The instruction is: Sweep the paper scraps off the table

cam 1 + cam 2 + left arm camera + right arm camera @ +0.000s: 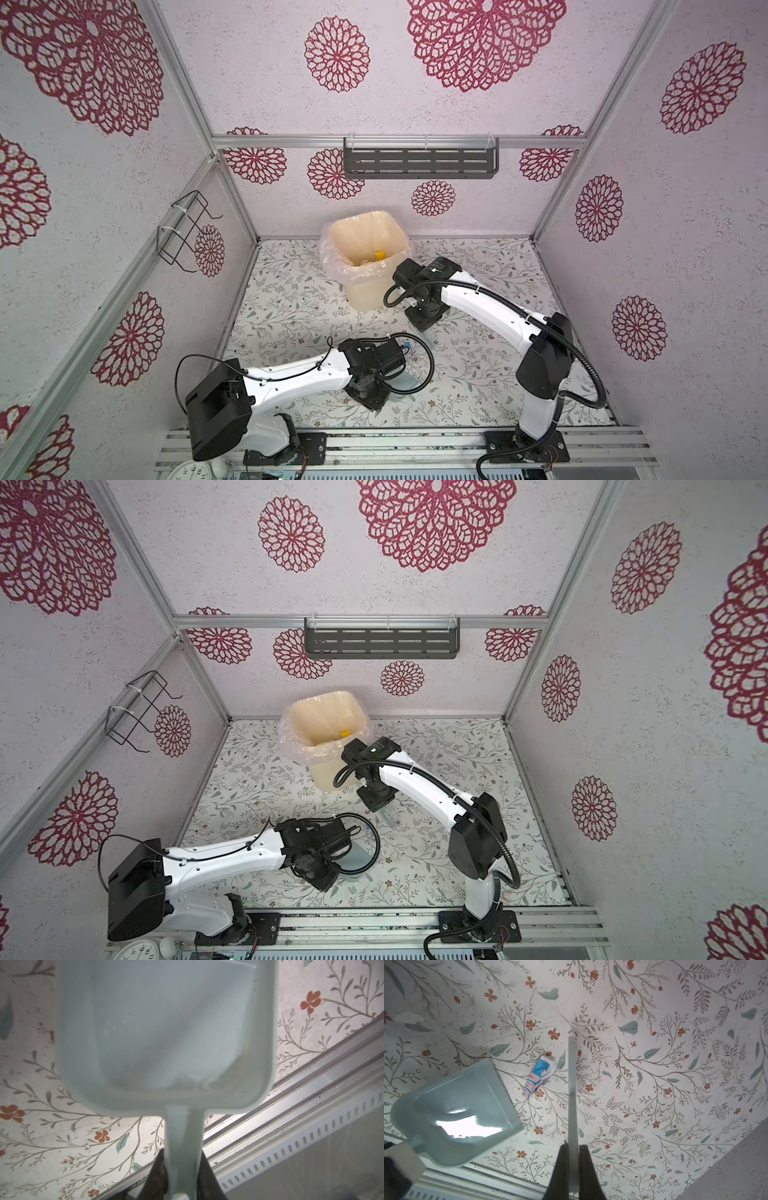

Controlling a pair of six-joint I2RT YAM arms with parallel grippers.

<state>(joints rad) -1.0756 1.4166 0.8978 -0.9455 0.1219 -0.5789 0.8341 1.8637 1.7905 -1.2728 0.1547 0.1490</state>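
You're mid-sweep: left gripper (181, 1160) clamps the dustpan (456, 1105) by its handle, right gripper (573, 1148) pinches the brush (572, 1084), so next push the paper scrap (539, 1076) between them into the dustpan.

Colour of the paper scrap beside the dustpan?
White paper scrap with blue and pale pink print; clearest in the right wrist view.

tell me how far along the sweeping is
Done: a yellow scrap already lies in the lined bin. In hand: the left hand grips the empty blue dustpan by its handle, and the right hand is shut on a thin pale blue tool. Left: one crumpled blue-and-pink printed scrap lies on the table between dustpan and tool, touching neither; it needs sweeping in and dumping.
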